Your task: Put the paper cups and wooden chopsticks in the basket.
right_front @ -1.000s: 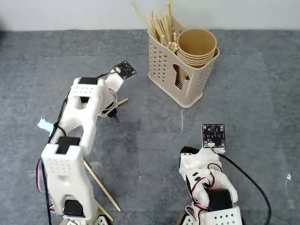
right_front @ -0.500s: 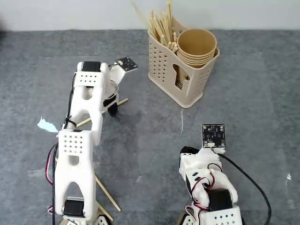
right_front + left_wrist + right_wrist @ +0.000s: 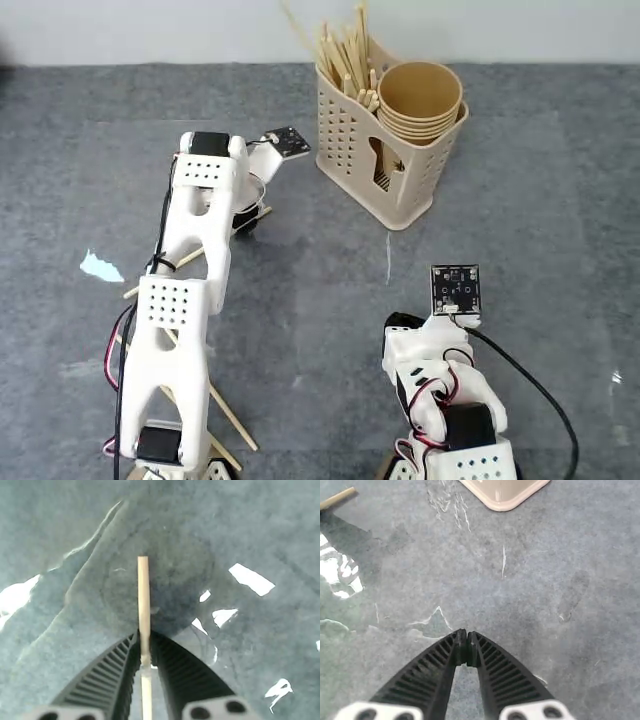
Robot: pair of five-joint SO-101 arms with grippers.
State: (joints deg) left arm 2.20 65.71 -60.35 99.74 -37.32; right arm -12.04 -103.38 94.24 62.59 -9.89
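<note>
My left gripper (image 3: 144, 642) is shut on a wooden chopstick (image 3: 143, 595) that sticks out past its fingertips over the grey mat. In the high view that gripper (image 3: 248, 218) is left of the beige basket (image 3: 350, 140), and the held chopstick (image 3: 180, 262) slants back under the arm. The basket holds a stack of paper cups (image 3: 420, 95) and several chopsticks (image 3: 345, 55). My right gripper (image 3: 466, 647) is shut on nothing, low over the mat in front of the basket's corner (image 3: 502, 490).
Two more chopsticks (image 3: 225, 415) lie side by side near the left arm's base. A pale blue scrap (image 3: 100, 267) sits on the mat at the left. Open mat lies between the arms and right of the basket.
The left arm has stretched farther out and to the right, toward the basket, while the chopstick's tip has stayed in about the same place. The right arm has not moved.
</note>
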